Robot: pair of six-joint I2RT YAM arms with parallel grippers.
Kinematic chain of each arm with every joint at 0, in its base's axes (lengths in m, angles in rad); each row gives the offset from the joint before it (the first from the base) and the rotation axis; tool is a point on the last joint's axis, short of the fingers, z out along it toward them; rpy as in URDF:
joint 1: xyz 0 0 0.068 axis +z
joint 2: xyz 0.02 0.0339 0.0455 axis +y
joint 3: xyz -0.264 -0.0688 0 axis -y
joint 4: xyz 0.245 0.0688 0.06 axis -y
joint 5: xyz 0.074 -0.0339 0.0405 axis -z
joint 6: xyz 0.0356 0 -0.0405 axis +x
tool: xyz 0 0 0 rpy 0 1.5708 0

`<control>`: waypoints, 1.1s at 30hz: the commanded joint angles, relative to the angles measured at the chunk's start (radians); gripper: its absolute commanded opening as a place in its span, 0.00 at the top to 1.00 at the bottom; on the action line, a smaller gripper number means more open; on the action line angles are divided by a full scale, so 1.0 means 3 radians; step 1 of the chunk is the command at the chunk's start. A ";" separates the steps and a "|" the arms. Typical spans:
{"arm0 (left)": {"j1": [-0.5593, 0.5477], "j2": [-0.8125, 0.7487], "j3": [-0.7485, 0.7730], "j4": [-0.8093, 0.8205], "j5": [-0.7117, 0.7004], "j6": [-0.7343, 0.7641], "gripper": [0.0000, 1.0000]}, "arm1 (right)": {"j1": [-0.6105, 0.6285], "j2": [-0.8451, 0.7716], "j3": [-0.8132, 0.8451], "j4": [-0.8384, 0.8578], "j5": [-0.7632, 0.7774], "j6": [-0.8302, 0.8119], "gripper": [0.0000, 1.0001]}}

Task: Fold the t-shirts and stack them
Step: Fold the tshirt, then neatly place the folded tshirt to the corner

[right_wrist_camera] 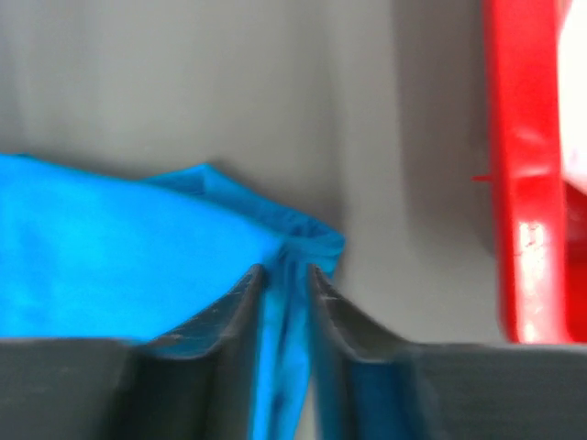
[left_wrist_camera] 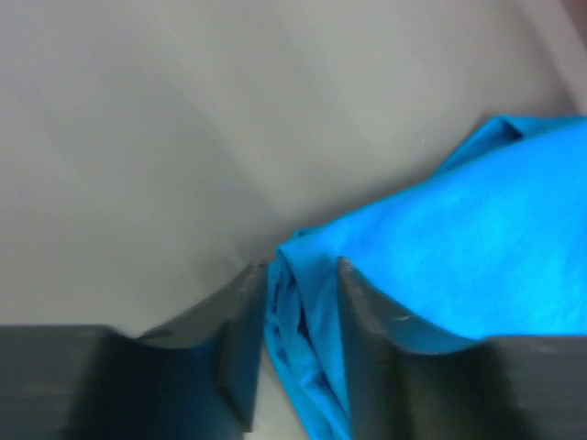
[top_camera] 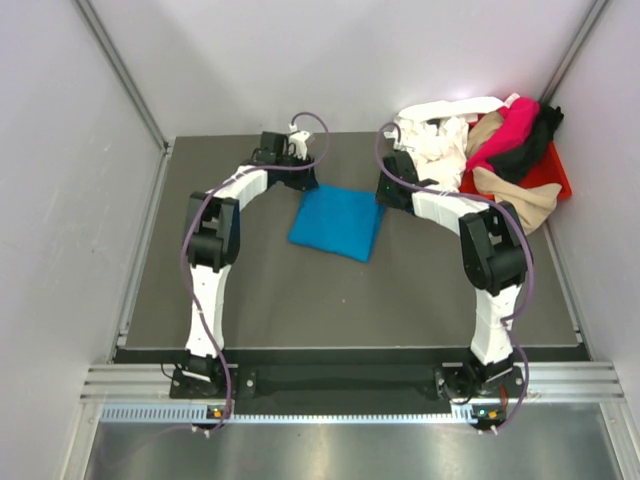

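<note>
The bright blue t-shirt (top_camera: 335, 222) lies folded into a rough square in the middle of the dark table. My left gripper (top_camera: 305, 183) is down at its far left corner and my right gripper (top_camera: 383, 193) at its far right corner. In the left wrist view, loose blue folds (left_wrist_camera: 307, 321) sit between the parted jaws of the left gripper (left_wrist_camera: 303, 270). In the right wrist view, a narrow strip of blue cloth (right_wrist_camera: 286, 348) runs between the slightly parted jaws of the right gripper (right_wrist_camera: 286, 270). The cloth looks slack in both.
At the back right stands a red tray (top_camera: 556, 172) (right_wrist_camera: 518, 183). Heaped on and beside it are a white t-shirt (top_camera: 437, 135), a magenta one (top_camera: 510, 125), a black one (top_camera: 532, 145) and a tan one (top_camera: 520, 195). Grey walls close in the table on both sides.
</note>
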 commanded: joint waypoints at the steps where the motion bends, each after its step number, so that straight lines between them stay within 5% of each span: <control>1: 0.0023 -0.0039 0.0163 -0.0073 -0.0154 -0.0091 0.51 | -0.0001 0.0071 0.0158 -0.0052 0.0176 -0.0014 0.61; 5: 0.0064 -0.0514 -0.0036 0.0033 -0.0409 -0.0143 0.33 | -0.0001 -0.0036 0.0179 -0.0118 0.0141 -0.0071 0.52; 9: 0.0064 -0.0949 -0.0531 0.0213 -0.0563 -0.0178 0.28 | 0.0004 -0.0272 -0.0025 -0.0078 0.0110 -0.0055 0.47; 12: 0.0064 -0.1225 -0.0996 0.0279 -0.0283 -0.0209 0.05 | 0.0009 -0.0425 -0.0225 -0.0037 -0.0083 -0.0004 0.41; 14: 0.0064 -0.1297 -0.1187 0.0289 -0.0023 -0.0398 0.01 | 0.0034 -0.0507 -0.0367 -0.0006 -0.0171 0.0047 0.38; 19: 0.0064 -0.1109 -0.1397 0.0162 -0.0062 -0.0480 0.04 | 0.0075 -0.0691 -0.0603 0.0112 -0.0176 0.0073 0.37; 29: 0.0064 -0.0833 -0.1402 0.0115 0.0209 -0.0705 0.40 | 0.0096 -0.0906 -0.0762 0.0137 -0.0182 0.0067 0.37; 33: 0.0064 -0.0720 -0.1377 0.0136 0.0378 -0.0817 0.47 | 0.0096 -0.1019 -0.0839 0.0173 -0.0136 0.0073 0.38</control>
